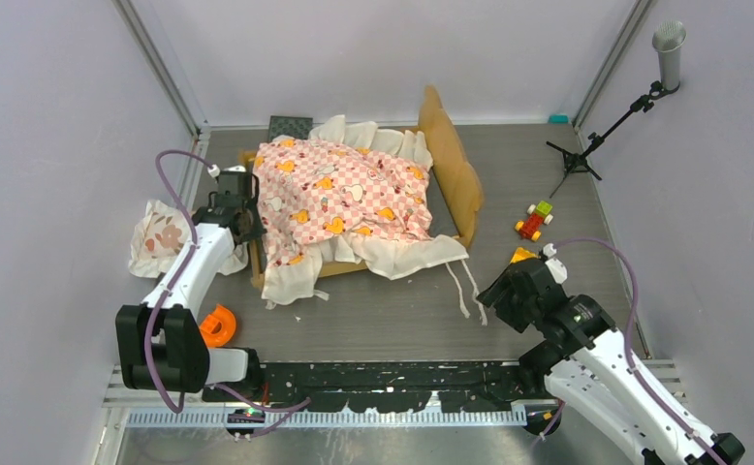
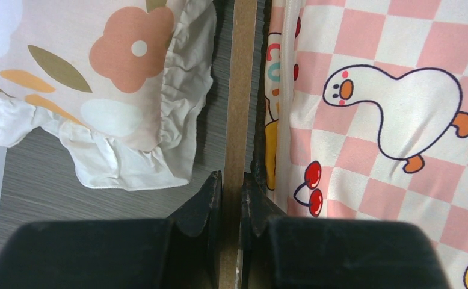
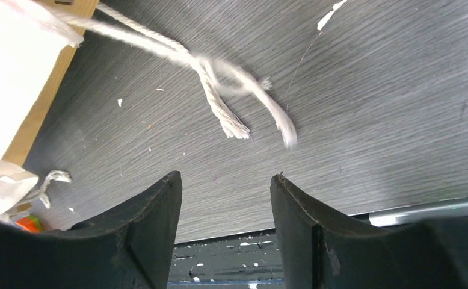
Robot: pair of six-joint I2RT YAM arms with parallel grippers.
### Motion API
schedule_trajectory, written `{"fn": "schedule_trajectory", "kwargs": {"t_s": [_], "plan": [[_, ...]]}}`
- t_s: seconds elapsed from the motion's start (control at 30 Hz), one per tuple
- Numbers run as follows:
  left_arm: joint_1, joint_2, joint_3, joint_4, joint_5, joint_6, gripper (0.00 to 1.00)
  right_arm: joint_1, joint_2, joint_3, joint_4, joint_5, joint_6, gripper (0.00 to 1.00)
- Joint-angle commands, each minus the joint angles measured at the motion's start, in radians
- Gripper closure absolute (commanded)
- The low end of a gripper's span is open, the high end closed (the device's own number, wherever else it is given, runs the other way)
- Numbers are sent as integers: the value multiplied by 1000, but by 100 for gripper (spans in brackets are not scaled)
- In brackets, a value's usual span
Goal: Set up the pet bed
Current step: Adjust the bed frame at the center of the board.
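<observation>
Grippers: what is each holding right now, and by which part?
Left gripper is shut on the pet bed, pinching the edge of its thin wooden frame board. Right gripper is open, holding nothing.

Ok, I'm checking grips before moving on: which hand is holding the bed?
The left hand, shut on the bed by its tan side rail, beside the checkered sheet. The right hand is open and empty over loose cords.
</observation>
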Motion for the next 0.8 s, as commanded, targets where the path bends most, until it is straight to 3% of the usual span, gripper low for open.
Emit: {"fn": "schedule_trajectory", "kwargs": {"t_s": [0.0, 0.17, 0.27, 0.47, 0.77], "plan": [[26, -29, 72, 161, -104, -79, 89, -4, -52, 52, -72, 9, 28, 39], [25, -31, 69, 154, -107, -90, 85, -3, -102, 72, -119, 31, 39, 39], [26, -39, 66, 143, -106, -97, 75, -2, -112, 67, -86, 42, 42, 39], [26, -74, 66, 116, -104, -112, 53, -4, 57, 48, 67, 14, -62, 39], [25, -154, 85, 47, -48, -134, 39, -6, 268, 23, 261, 71, -168, 39]]}}
